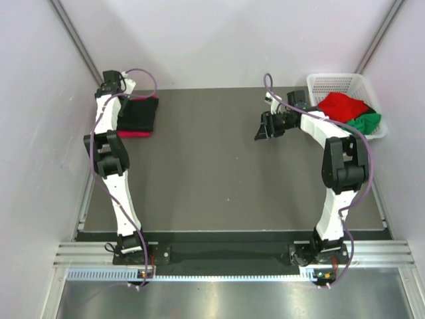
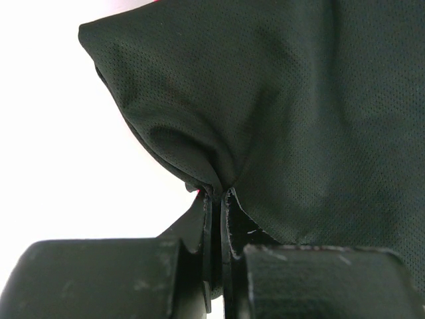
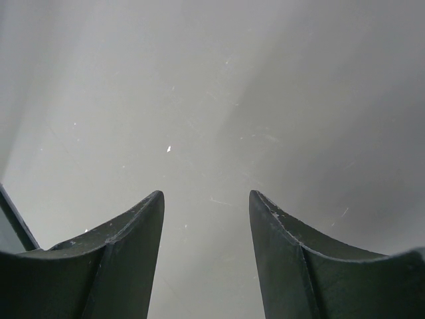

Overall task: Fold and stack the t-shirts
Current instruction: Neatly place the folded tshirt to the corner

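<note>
Five t-shirts are showing: two on the table, three in the single white basket at the far right corner. The black shirt is lying folded at the far left of the table, on top of the pink shirt, which is peeking out as a thin strip along the near edge. The black fold is looking close to square, so its long axis cannot be told; its edges are running roughly parallel to the table's edges. The red shirt, the green shirt and a second black shirt are sitting crumpled in the basket, touching each other.

The left gripper is sitting at the far left corner of the black shirt, jaws pressed nearly together and pinching a bunched bit of black cloth. The right gripper is hanging over bare table just left of the basket, well apart from the folded pair, jaws spread wide and gripping nothing.
</note>
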You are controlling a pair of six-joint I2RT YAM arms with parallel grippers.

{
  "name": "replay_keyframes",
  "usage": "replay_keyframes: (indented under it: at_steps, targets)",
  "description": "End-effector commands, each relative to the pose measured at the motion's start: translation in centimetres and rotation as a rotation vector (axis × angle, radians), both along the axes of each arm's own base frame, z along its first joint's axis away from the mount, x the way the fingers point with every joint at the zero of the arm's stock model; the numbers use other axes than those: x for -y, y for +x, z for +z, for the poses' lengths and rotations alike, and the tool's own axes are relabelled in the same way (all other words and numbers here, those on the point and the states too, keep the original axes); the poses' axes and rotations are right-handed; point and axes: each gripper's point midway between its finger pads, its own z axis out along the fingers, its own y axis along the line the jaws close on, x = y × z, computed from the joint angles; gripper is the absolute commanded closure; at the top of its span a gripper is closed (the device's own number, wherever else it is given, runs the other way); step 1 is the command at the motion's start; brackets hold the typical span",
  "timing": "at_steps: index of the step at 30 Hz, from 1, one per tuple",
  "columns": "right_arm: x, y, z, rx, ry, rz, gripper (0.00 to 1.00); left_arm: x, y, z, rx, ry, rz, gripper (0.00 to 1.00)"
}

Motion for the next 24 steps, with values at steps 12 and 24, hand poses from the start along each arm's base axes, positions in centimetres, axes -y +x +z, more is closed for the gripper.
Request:
replay_keyframes:
  at_steps: [12,24]
  targets:
    - [0.9,1.7,6.6,0.227,-0.078,-0.018,0.34,4.9,1.7,11.0,0.364,0.014,0.061,0.01]
    - [3.7,6.3,10.1,0.304,-0.165,-0.324,0.00,31.7,-0.8,9.9,0.318,-0.652,-0.209,0.01]
